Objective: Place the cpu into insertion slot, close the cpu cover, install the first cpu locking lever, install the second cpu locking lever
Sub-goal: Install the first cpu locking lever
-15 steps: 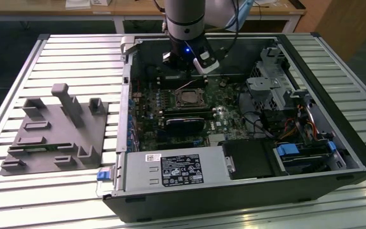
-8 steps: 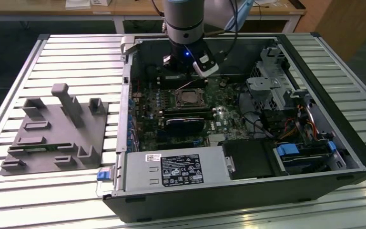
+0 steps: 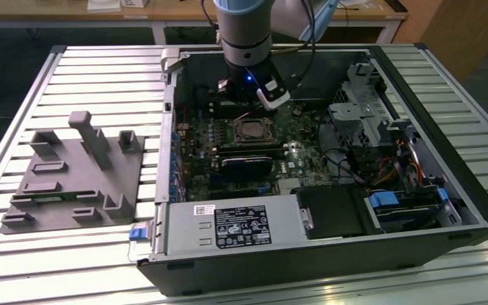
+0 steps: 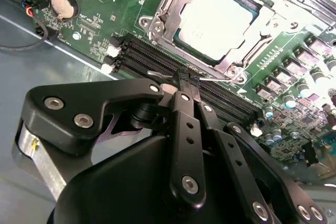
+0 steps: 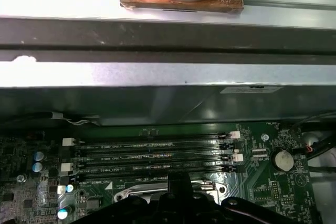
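The arm's black gripper (image 4: 185, 85) has its two fingers drawn together, tips meeting at a thin wire locking lever (image 4: 160, 74) that slants out from a corner of the processor socket over the memory slots. Whether the tips pinch the wire or only press on it cannot be told. Just beyond the lever, the cpu (image 4: 218, 19), a pale silvery square, lies flat in the insertion slot (image 3: 251, 131). The cpu cover (image 4: 173, 3), a silvery metal frame, lies down around it. So the chip appears seated and the cover closed, and work looks to be on a lever. Neither lever can be confirmed as latched from these views. Long black memory slots (image 4: 152, 56) run beside the socket on the green motherboard (image 4: 89, 3), with a round coin battery (image 4: 64, 4) further off. In the exterior view, the arm (image 3: 244, 44) reaches down into an open computer case (image 3: 447, 127) lying on a slatted metal table (image 3: 100, 70).
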You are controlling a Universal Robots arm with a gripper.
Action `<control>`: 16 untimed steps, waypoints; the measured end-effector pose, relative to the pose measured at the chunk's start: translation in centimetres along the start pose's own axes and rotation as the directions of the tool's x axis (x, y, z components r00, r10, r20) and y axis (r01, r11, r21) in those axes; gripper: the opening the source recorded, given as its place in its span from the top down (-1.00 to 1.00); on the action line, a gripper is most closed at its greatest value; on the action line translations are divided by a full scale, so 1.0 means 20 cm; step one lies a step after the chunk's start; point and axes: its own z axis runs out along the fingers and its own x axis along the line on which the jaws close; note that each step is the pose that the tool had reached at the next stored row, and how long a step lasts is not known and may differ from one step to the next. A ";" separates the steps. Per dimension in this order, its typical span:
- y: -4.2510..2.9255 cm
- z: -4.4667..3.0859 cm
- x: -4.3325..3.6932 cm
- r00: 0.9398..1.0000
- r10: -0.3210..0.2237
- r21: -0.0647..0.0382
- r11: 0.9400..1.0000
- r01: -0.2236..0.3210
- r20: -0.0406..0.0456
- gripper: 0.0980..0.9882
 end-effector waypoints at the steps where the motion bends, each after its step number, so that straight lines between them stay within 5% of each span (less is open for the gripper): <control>1: 0.000 0.000 0.000 1.000 0.000 0.000 1.000 0.000 0.000 0.98; 5: 0.000 -0.001 0.004 1.000 0.001 -0.001 1.000 -0.001 0.002 0.98; 10: -0.002 0.002 0.017 0.998 -0.015 -0.005 1.000 0.015 0.064 0.98; 16: -0.006 0.015 0.021 0.994 0.054 0.004 0.999 -0.054 0.094 0.98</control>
